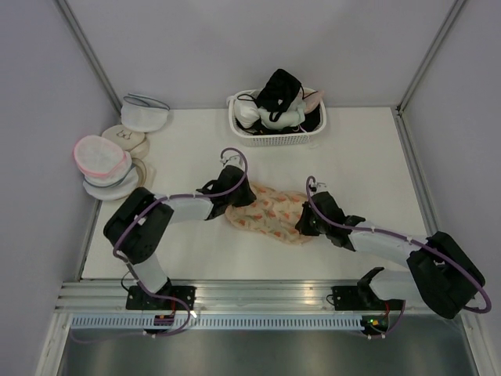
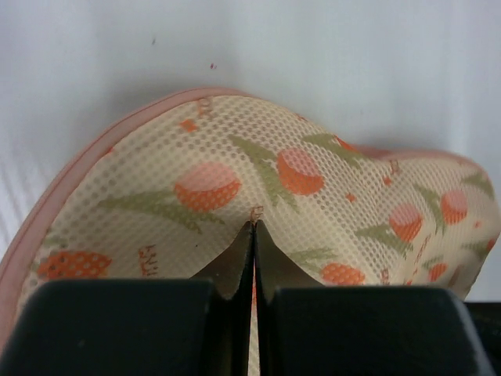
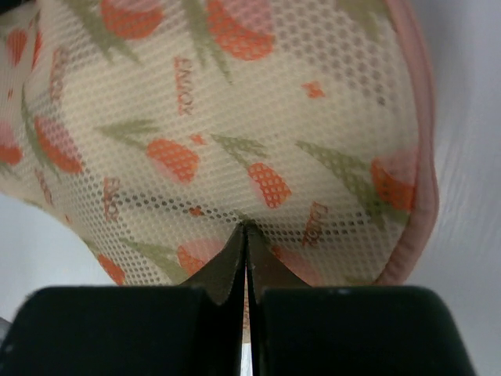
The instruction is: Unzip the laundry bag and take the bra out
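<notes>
Flat cream-peach fabric laundry bag (image 1: pixel 270 213), printed with orange flowers and green leaves, pinched at both ends.
A stack of round white mesh bags (image 1: pixel 106 160) sits at the far left edge of the white table (image 1: pixel 360 157). The left gripper (image 2: pixel 254 233) has its black fingers pressed together on a fold of mesh at the bag's left end. The bag lies mid-table, nearer than a white plastic basket (image 1: pixel 274 141). The right gripper (image 3: pixel 245 233) is likewise closed on mesh at the right end.

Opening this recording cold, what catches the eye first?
A flower-printed laundry bag lies mid-table, with the left end effector and the right end effector each shut on one end of its mesh. Behind it, a white basket of black and white garments sits at the far edge.
</notes>
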Action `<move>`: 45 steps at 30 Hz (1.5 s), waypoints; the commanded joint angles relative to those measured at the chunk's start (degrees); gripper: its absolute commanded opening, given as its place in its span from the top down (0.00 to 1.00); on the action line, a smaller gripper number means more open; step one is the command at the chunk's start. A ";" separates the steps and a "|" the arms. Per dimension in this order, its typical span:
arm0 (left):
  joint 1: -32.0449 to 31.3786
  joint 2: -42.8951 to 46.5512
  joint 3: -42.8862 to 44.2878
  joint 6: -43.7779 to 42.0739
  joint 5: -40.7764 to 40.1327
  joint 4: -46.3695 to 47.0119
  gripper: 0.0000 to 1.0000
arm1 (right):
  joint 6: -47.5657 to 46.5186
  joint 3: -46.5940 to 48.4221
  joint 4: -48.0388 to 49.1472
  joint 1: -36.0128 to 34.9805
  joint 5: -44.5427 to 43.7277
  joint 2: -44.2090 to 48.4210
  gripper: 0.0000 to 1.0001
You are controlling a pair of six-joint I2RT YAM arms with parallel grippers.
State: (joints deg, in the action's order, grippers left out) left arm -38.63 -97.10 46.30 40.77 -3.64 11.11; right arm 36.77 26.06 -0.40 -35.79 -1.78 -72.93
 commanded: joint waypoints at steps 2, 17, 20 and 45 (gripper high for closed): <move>2.77 -7.04 6.41 -2.81 9.42 5.50 0.98 | 3.56 -4.17 -3.55 -3.14 0.20 2.17 1.00; 8.75 -21.11 23.83 -1.93 26.04 10.93 0.98 | 8.14 -4.80 4.96 -14.75 3.01 3.15 1.00; 10.59 -22.78 24.71 0.43 32.19 14.18 0.98 | 8.49 -3.74 6.64 -15.18 3.10 2.00 1.00; -0.48 22.40 -32.05 12.65 19.29 27.10 0.00 | 6.91 1.80 8.93 -15.36 2.84 -1.43 1.00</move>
State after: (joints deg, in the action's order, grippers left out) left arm -38.98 -73.60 16.69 47.99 17.78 27.94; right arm 43.72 26.52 7.14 -50.81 1.63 -75.44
